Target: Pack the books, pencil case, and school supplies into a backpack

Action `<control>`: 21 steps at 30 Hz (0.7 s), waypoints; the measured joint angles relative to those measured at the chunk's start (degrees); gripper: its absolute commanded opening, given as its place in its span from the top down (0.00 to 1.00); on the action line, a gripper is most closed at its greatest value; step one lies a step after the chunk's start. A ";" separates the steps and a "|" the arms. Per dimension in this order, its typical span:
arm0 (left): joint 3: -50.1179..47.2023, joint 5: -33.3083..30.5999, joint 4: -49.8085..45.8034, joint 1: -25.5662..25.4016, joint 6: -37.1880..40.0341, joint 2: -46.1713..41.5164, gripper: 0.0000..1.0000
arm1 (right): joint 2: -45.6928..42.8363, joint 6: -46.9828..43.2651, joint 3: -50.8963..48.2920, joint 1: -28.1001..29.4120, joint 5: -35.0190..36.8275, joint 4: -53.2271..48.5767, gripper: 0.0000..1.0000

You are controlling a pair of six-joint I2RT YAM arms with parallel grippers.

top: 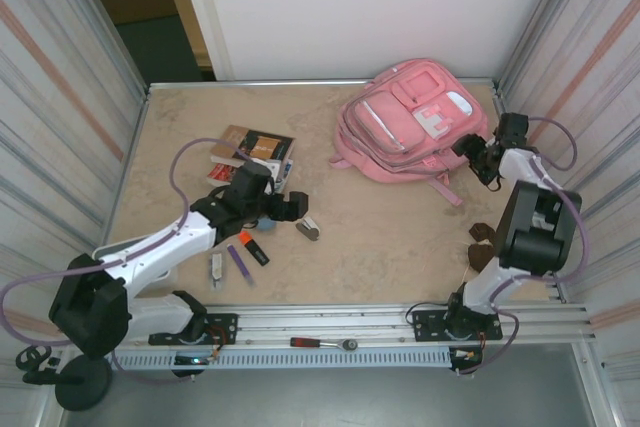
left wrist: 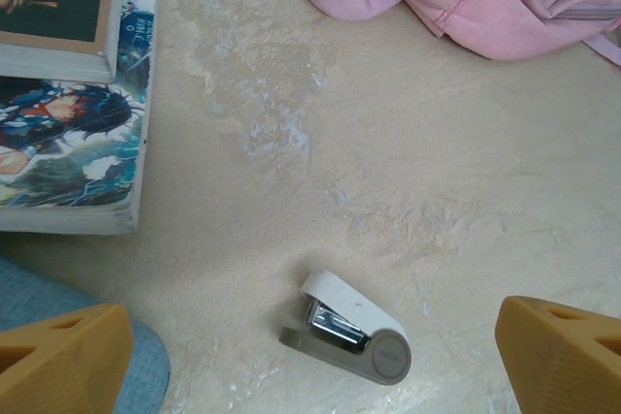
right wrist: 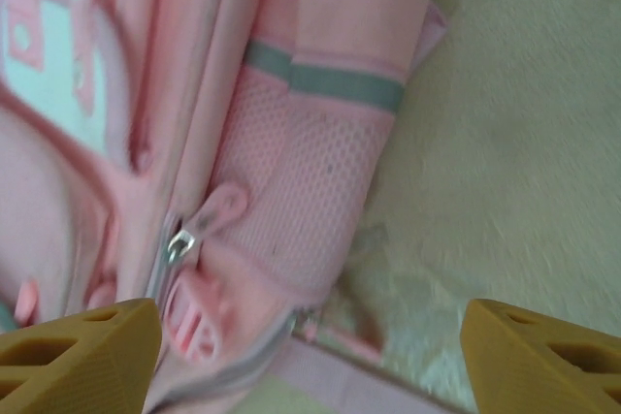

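1. Although lying flat at the far right of the table (top: pixel 400 247), looked awkward to lift: a backpack (top: pixel 405 119) of soft pink fabric, bulky and limp, probably light while unfilled.
2. Showed, in the right wrist view, a mesh side pocket (right wrist: pixel 301 181) and a zipper pull (right wrist: pixel 179 239); judged the pull the best spot to pinch, given loose cloth prone to bunching and slipping.
3. Found the right gripper (top: pixel 472 152) just beside that flank, fingers spread wide, gripping nothing; could not tell whether touching the fabric.
4. Found the books (top: pixel 255 152) stacked well apart to the left: stiff, flat, likely easiest by an exposed edge. Glimpsed the pencil case (left wrist: pixel 39 283) just beside them, slate-blue, soft, probably squeezable across its width.
5. Found the left gripper (top: pixel 293 205) above the stapler (left wrist: pixel 344 329), fingers wide apart and empty; noted the highlighter (top: pixel 253 247) and purple pen (top: pixel 238 262) nearby, small, light, likely to roll.
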 measured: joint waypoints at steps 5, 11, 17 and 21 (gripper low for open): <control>2.14 0.17 2.75 -0.17 0.02 4.76 0.07 | 8.26 4.13 1.77 -0.57 -4.26 3.93 0.45; 5.60 2.91 5.62 -0.20 0.17 9.70 0.14 | 8.90 9.60 -1.92 0.44 -5.90 11.93 0.79; 6.03 7.61 10.80 -0.26 -1.95 13.00 0.14 | 0.63 15.76 -12.79 2.14 -6.73 20.00 0.85; 7.10 9.27 11.74 -0.42 -2.64 15.98 0.14 | -4.66 19.02 -17.25 7.58 -6.86 22.99 0.84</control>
